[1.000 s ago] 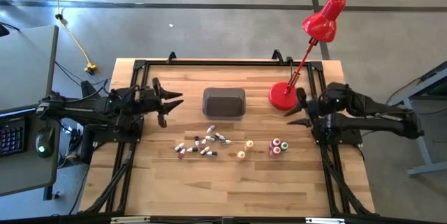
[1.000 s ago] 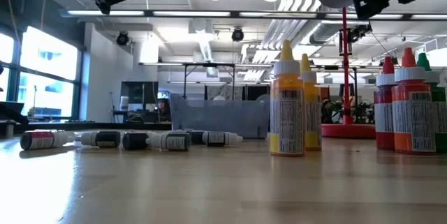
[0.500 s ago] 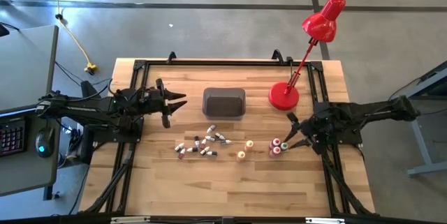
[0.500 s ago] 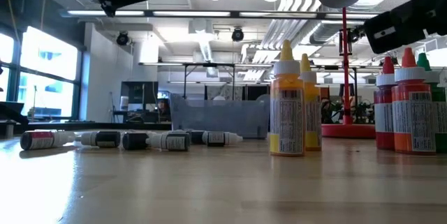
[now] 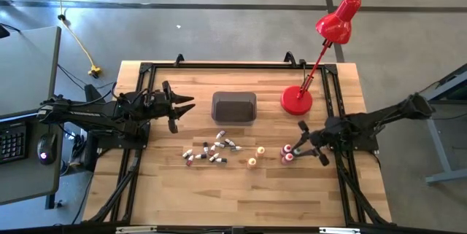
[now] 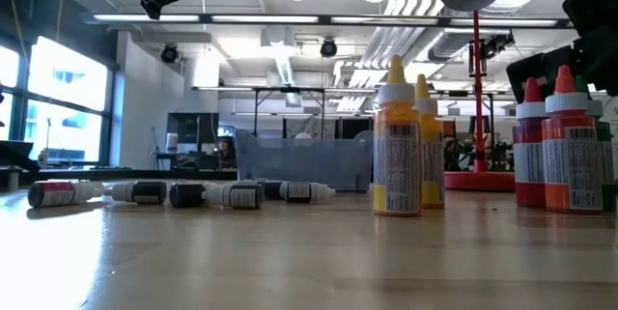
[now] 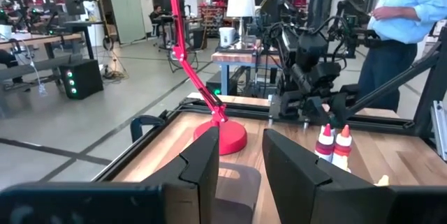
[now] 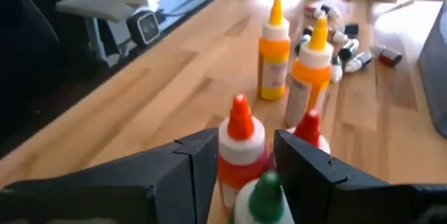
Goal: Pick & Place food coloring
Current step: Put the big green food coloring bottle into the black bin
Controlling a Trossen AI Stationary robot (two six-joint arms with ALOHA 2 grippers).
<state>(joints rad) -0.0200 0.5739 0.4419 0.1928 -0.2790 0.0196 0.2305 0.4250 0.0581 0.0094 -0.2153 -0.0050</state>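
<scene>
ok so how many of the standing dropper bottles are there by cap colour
yellow-capped bottles: 2
red-capped bottles: 2 (one nearer orange-red)
green-capped bottle: 1
total: 5

Pale planked wood table, glossy red lamp

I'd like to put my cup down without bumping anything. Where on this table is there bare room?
The whole near strip of the table, below the vials, is bare. So is the far strip between bin and table edge. It is crowded mid-table, and around the bottles where the right gripper is working.
</scene>
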